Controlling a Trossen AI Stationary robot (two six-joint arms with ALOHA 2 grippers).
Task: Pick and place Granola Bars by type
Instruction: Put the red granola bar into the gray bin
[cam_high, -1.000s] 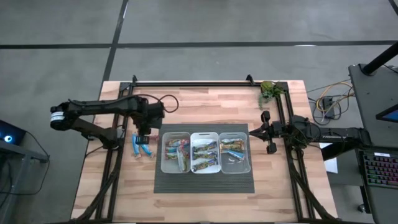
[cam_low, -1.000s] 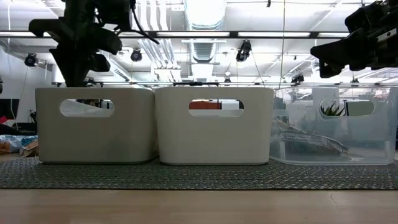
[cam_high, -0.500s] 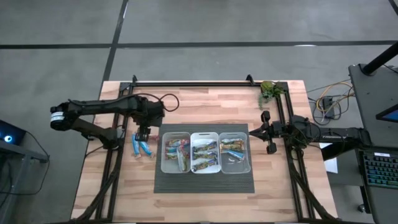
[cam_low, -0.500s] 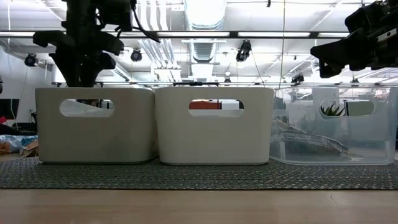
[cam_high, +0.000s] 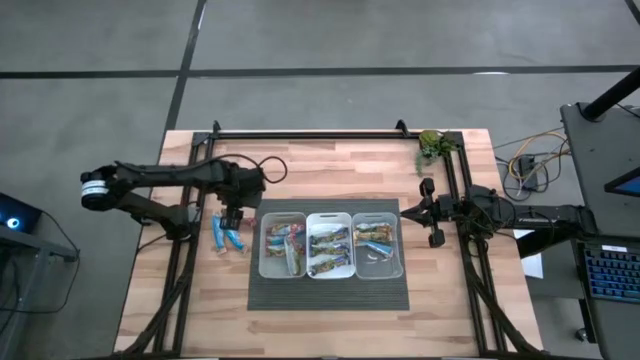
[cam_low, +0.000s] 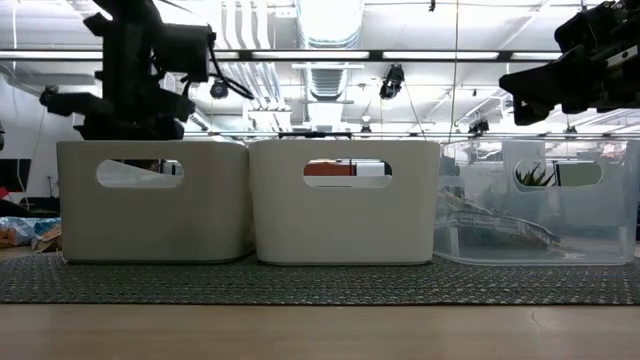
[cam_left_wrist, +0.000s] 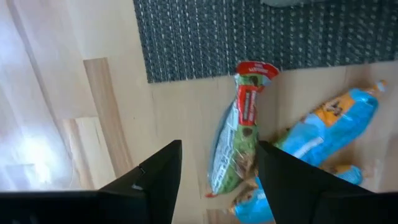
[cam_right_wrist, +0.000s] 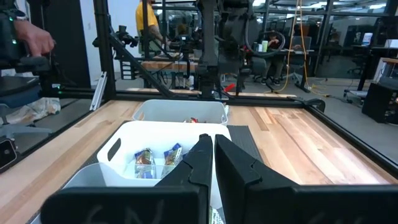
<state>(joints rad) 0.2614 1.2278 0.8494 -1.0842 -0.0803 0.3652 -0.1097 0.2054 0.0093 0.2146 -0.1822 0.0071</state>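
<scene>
left pincer (cam_left_wrist: 217, 165) spread wide, empty | poised over red-marked bar (cam_left_wrist: 235, 134), long axis threading between fingers | right pincer (cam_right_wrist: 208, 155) shut, far off

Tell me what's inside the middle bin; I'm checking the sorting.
The middle bin holds several granola bars in mixed tan and blue wrappers, lying apart in a single row.
</scene>
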